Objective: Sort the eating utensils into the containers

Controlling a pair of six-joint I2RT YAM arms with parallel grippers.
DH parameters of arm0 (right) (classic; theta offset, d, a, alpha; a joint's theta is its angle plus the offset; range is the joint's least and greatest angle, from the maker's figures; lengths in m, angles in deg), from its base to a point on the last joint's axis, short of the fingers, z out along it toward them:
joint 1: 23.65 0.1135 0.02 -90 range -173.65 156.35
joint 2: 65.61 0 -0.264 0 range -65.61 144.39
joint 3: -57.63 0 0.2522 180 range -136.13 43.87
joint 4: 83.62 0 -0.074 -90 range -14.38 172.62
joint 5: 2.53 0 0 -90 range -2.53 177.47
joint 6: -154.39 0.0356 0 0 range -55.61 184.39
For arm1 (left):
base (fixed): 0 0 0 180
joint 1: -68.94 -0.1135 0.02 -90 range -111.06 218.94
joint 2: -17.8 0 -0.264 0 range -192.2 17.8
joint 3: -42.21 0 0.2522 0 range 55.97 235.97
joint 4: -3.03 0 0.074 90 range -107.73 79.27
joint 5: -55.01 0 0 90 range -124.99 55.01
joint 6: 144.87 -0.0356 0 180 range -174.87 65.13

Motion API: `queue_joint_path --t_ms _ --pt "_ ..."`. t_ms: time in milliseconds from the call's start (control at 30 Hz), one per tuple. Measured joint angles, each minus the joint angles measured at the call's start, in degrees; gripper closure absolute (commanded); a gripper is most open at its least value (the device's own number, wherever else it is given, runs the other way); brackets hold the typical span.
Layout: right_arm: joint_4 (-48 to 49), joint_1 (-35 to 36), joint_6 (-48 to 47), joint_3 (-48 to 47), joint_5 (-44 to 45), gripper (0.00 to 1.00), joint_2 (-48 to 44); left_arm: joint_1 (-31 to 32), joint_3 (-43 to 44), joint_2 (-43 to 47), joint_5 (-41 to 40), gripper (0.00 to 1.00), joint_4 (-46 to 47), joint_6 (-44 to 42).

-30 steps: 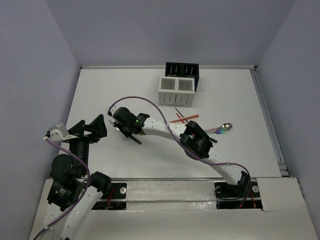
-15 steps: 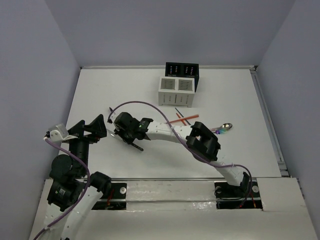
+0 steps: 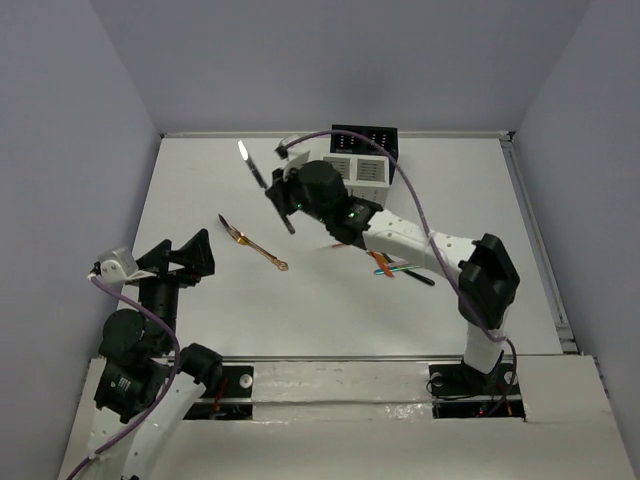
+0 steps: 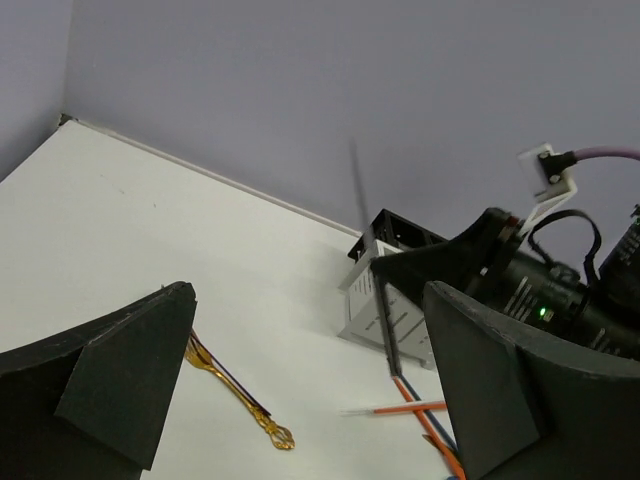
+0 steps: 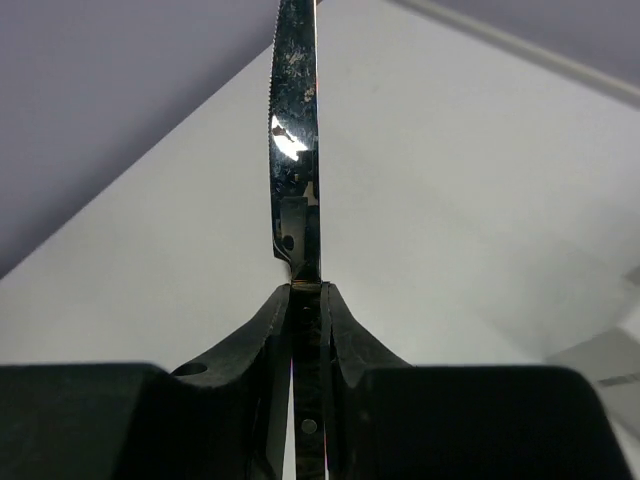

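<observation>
One steady swing: with the black knife (image 3: 255,168) clenched in the right hand (image 3: 281,196) just left of the containers (image 3: 372,168), left hand (image 3: 185,252) released, carry over them, hold upright, lower before letting go.

Right arm stretched forward, right claw (image 5: 306,298) clamped on a raised knife (image 5: 297,130); left claw (image 3: 187,256) low, jaws wide apart.

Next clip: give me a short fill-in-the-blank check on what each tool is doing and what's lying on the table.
The right tool is shut on a ____.
The left tool is ____.
The utensil lying nearest the left tool is coloured ____.
Missing: knife; open; gold.
</observation>
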Motion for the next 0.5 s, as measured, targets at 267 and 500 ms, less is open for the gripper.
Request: queue_joint_path --t_ms 267,500 --pt "15.21 -20.65 4.5 6.49 1.25 1.0 -2.78 0.13 0.0 -0.04 0.79 0.01 0.13 -0.02" --pt "22.14 -24.87 2.23 -0.39 2.4 1.0 2.89 0.17 0.0 -1.6 1.18 0.01 0.42 -0.04"
